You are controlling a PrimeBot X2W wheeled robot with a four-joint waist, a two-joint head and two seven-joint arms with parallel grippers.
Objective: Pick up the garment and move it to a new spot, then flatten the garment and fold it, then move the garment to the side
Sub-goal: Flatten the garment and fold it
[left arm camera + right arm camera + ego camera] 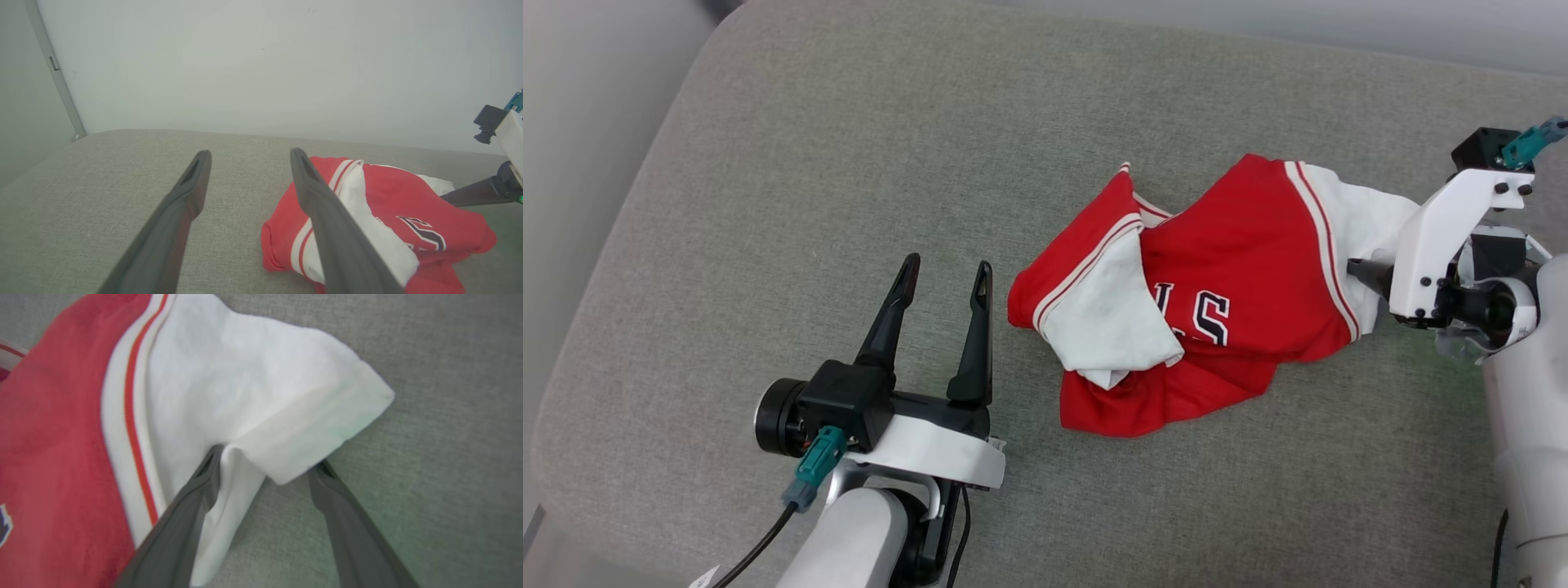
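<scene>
The garment (pixel 1241 278) lies crumpled on the grey cushioned surface (pixel 849 163), right of centre: red body, white sleeves, striped trim, dark letters partly showing. My left gripper (pixel 947 268) hovers open to the garment's left, apart from it, with nothing between its fingers. The left wrist view shows that gripper (pixel 250 157) with the garment (pixel 388 196) to its right. My right gripper (pixel 1364 273) reaches in from the right at the white sleeve. Seen from the right wrist, it (pixel 265 459) is open, and its fingers straddle the folded cuff of the white sleeve (pixel 253 388).
The grey surface has rounded edges at the left (pixel 572 343) and near sides. A pale wall (pixel 261 61) rises behind it. Bare fabric stretches left of and beyond the garment.
</scene>
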